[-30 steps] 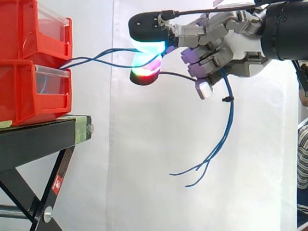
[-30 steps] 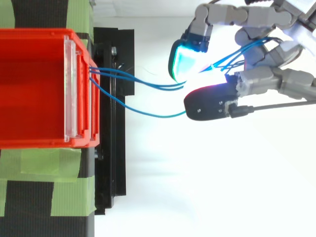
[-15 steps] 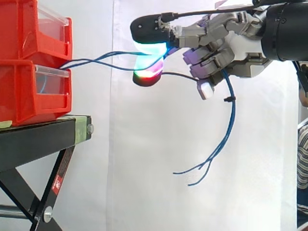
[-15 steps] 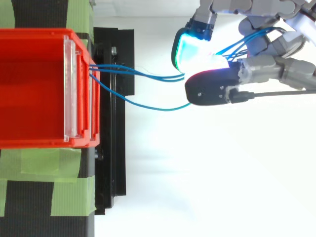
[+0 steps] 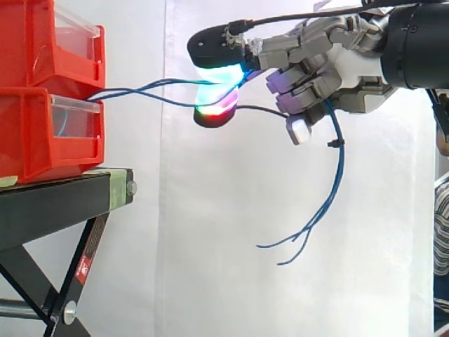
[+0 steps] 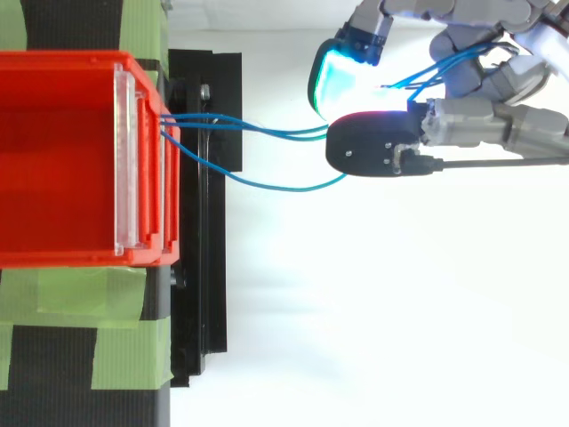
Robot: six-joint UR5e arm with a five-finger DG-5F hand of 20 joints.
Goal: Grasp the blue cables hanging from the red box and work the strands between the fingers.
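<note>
Backdrop: white curtain (image 5: 210,267). Black stand (image 5: 63,193) carried the red box (image 6: 62,62). Blue cables (image 6: 267,132) ran from the box front across open air to the hand (image 5: 344,70), with loose ends drooping below the palm. Fingers (image 5: 214,45) were curled, two glowing pads pinching the strands between them. Step, as judged: grasp made, strand-working under way. The next move probably called for rolling the pads over the strands without tugging at the box.

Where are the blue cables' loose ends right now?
Side view: the blue cables end dangling free below the hand, right of the red boxes.
</note>
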